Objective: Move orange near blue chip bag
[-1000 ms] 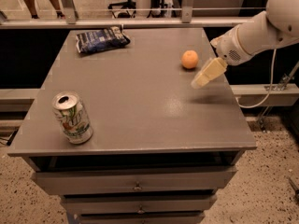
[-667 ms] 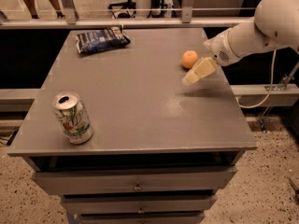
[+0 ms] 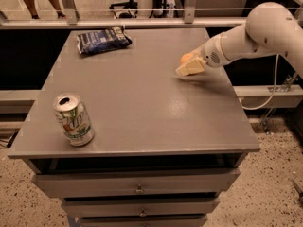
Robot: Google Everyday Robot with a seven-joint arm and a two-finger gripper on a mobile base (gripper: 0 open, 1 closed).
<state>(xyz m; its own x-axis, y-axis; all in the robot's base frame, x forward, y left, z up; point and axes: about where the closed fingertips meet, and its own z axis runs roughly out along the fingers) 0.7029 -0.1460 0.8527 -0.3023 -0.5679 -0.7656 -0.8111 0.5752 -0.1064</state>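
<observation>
The orange (image 3: 185,57) sits on the grey table (image 3: 142,98) near its right edge, partly hidden behind my gripper. My gripper (image 3: 190,66) is at the orange, right in front of it and low over the table top, with the white arm reaching in from the right. The blue chip bag (image 3: 102,40) lies flat at the table's far left corner, well away from the orange.
A green-and-white soda can (image 3: 73,119) stands upright near the front left of the table. Drawers (image 3: 137,188) run below the front edge. A railing (image 3: 142,21) and a person's legs are behind the table.
My gripper has moved left and back toward the orange and now covers part of it. The orange has shifted slightly left; the bag and can have not moved.
</observation>
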